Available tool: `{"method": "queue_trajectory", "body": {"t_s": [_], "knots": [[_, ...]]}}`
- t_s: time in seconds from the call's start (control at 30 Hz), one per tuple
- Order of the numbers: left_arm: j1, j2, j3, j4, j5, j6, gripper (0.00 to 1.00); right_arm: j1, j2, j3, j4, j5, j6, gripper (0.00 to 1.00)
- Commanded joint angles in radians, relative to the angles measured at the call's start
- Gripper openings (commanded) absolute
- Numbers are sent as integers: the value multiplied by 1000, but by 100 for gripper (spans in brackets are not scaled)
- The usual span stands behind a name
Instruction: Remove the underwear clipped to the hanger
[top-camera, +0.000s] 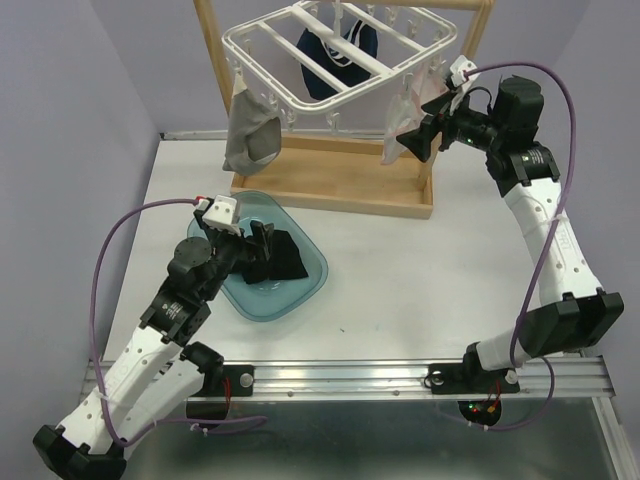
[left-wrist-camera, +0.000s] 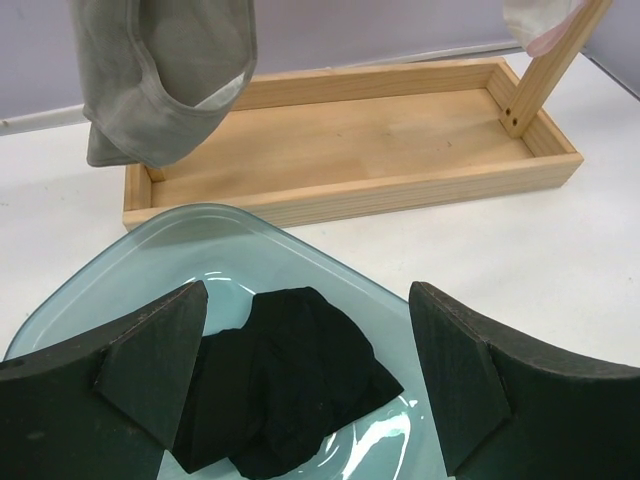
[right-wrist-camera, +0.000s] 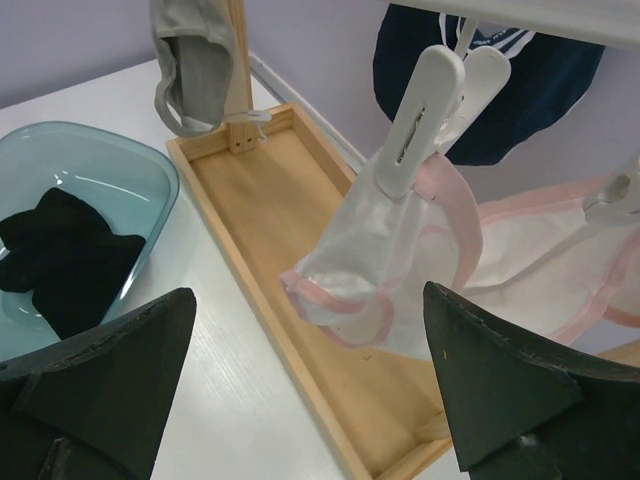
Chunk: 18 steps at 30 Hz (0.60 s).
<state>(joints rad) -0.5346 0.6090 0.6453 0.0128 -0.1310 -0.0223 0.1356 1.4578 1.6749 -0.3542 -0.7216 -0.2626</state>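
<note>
At the right end of the hanger (top-camera: 260, 72), the right gripper (right-wrist-camera: 308, 305) gapes empty, squared up to a clipped pink pair (right-wrist-camera: 390, 250), seemingly to tug it off, while in front of the hanger the left gripper (left-wrist-camera: 308, 330) hangs wide open, empty, over a black pair (left-wrist-camera: 290, 380) lying in a bowl (top-camera: 310, 272).

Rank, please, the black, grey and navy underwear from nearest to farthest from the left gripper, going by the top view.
1. Black underwear: lying in the bowl, right at the open left gripper.
2. Grey underwear: hanging at the left corner of the hanger.
3. Navy underwear: under the hanger's middle, farthest back.
</note>
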Motion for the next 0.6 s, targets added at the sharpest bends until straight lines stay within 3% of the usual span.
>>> {"method": "queue_trajectory", "body": {"t_s": [0.0,0.23,0.57], "knots": [[8,-12,-15,55,13,18,93,-10,-5,42,60,-62,-84,100],[21,-18,-16,55,18,18,93,-22,21,60,75,-99,-236,100],[28,-25,-19,58,25,48,93,-42,142,183,191,-200,-159,100]]}}
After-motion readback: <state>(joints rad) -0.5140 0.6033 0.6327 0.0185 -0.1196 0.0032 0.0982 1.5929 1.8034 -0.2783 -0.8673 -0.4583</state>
